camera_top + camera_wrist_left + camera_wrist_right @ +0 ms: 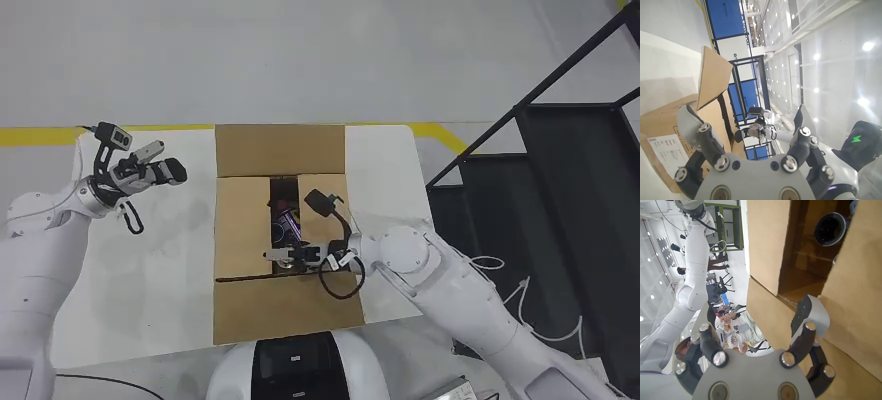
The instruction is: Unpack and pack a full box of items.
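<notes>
Right gripper (295, 255), jaws spread, hanging over box (240, 230) opening at frame centre. Risk: finger catching flap (848, 294), dragging box. Left gripper (165, 172) released, idling upper left.

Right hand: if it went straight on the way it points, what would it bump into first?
Probably the cardboard box flap, just ahead of the open right hand, though depth is hard to judge.

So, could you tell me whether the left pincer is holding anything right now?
No, the left pincer is wide open and empty, off to one side of the cardboard box.
</notes>
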Controlling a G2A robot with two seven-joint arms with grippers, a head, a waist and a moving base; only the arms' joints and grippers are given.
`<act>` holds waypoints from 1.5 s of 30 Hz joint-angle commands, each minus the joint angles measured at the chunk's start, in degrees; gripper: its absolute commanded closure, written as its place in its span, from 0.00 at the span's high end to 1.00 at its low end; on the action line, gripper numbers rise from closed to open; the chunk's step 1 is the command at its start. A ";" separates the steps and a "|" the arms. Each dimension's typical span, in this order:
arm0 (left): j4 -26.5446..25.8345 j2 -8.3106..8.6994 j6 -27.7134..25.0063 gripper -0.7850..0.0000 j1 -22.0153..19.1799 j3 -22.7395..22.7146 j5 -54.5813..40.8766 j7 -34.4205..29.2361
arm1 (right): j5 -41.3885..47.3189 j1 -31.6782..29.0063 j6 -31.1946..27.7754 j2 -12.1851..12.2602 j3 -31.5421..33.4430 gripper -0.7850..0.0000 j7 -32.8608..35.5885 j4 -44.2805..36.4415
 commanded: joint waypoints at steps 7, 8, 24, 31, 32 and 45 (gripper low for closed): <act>-2.64 0.83 2.12 1.00 2.07 -1.81 1.77 -2.78 | 0.05 8.19 -0.32 -3.62 -9.15 1.00 -1.96 9.22; -2.96 0.84 2.42 1.00 2.29 -2.11 1.03 -2.99 | 0.42 8.87 -0.68 -4.04 -9.90 1.00 -2.09 10.03; -7.30 1.21 4.49 1.00 4.57 -8.63 -9.51 -4.58 | 4.67 16.84 -15.08 -10.69 -18.41 1.00 -8.14 12.00; -7.43 1.38 5.74 1.00 5.42 -11.74 -13.45 -4.64 | 5.27 21.95 -17.33 -15.82 -25.26 1.00 -9.76 17.67; -7.28 1.38 6.12 1.00 5.47 -11.92 -13.46 -4.51 | 5.27 22.46 -17.24 -16.47 -26.04 1.00 -9.62 18.61; -3.77 0.90 11.18 1.00 3.63 -7.39 0.12 0.41 | 6.02 23.44 -16.18 -18.97 -24.30 1.00 -7.20 21.95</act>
